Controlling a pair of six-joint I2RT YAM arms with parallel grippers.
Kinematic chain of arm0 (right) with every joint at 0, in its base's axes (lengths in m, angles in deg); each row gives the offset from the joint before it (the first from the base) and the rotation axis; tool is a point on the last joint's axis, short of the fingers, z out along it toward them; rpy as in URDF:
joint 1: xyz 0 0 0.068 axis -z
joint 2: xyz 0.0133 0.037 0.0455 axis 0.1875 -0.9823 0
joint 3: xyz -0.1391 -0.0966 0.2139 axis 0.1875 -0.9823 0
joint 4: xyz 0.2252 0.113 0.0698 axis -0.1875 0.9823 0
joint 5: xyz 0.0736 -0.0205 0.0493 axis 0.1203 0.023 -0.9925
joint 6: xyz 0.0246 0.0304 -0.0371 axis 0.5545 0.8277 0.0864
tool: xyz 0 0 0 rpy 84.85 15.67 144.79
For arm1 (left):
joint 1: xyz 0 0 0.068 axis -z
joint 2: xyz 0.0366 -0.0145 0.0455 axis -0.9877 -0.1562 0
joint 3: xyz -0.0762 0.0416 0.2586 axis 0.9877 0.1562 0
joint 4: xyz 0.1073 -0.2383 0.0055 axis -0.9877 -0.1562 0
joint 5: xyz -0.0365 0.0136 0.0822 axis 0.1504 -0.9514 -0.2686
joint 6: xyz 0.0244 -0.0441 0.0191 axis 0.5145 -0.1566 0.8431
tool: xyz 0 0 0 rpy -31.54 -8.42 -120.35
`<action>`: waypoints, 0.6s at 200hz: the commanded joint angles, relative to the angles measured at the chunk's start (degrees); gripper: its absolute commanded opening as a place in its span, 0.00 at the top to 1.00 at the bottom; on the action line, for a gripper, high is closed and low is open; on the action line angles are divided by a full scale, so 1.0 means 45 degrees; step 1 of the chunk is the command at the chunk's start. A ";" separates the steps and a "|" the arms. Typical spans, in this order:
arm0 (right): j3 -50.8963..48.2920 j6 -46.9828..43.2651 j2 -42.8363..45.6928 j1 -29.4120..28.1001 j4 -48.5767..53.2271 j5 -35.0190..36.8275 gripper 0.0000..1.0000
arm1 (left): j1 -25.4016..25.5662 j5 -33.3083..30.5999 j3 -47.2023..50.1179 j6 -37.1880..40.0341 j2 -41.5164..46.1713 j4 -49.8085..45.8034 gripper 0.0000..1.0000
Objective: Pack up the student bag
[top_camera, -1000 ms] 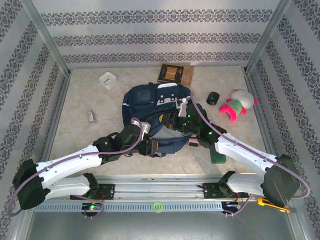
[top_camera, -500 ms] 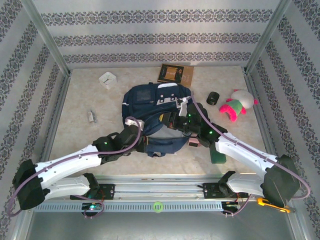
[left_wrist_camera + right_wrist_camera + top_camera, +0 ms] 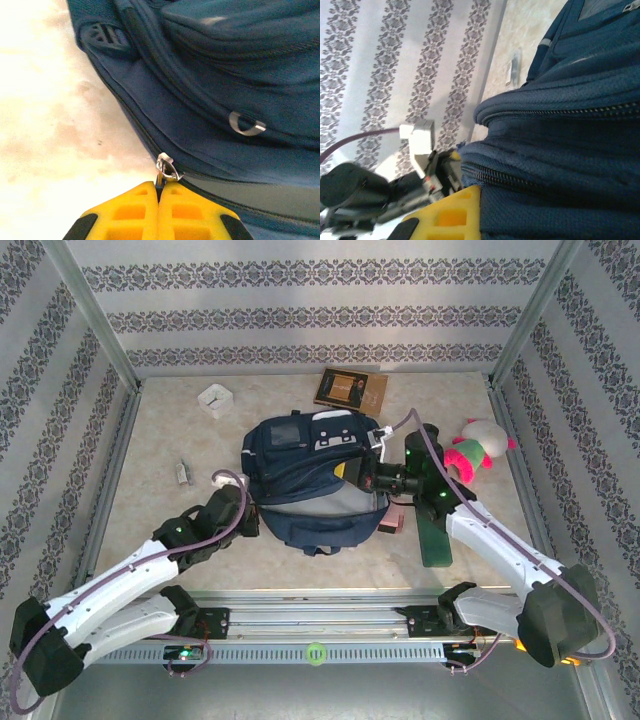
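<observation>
The student bag (image 3: 300, 455) lay mid-table. The left gripper (image 3: 160, 186) pinched the zipper pull (image 3: 168, 169) at its near-left edge, and the right gripper (image 3: 348, 472) was clamped on its right-side fabric. Pulling steadily along the bag's edge, fabric taut, would likely work best.

No text can be read anywhere

Soft, even overhead light fills the top view, with only faint shadows under the arms and the student bag (image 3: 300, 465). In the left wrist view the surface (image 3: 45, 100) at 9 o'clock is washed out to near-white. The zip pull (image 3: 167, 169) glints, and the yellow left pincer (image 3: 159, 192) at 6 o'clock is soft. The right wrist view is hazy and blurred toward 7 o'clock.
</observation>
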 commanded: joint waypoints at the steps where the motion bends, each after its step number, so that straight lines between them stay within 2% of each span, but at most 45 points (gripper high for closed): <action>1: 0.0654 0.0295 0.0549 0.0633 -0.0629 -0.2855 1.00 | -0.1106 -0.0379 0.0258 0.1343 -0.0147 0.0354 1.00; 54: 0.1008 0.0676 0.0388 0.1526 -0.0639 -0.5456 1.00 | -0.3207 0.0607 0.0676 0.2515 -0.1510 0.3150 1.00; 77: 0.1263 0.0752 0.0327 0.1669 -0.0639 -0.6360 1.00 | -0.3756 0.1029 0.0661 0.2835 -0.2567 0.4061 1.00; 120: 0.1408 0.0743 0.0331 0.1959 -0.0592 -0.6565 1.00 | -0.4356 0.1107 0.0467 0.3054 -0.3796 0.5101 0.98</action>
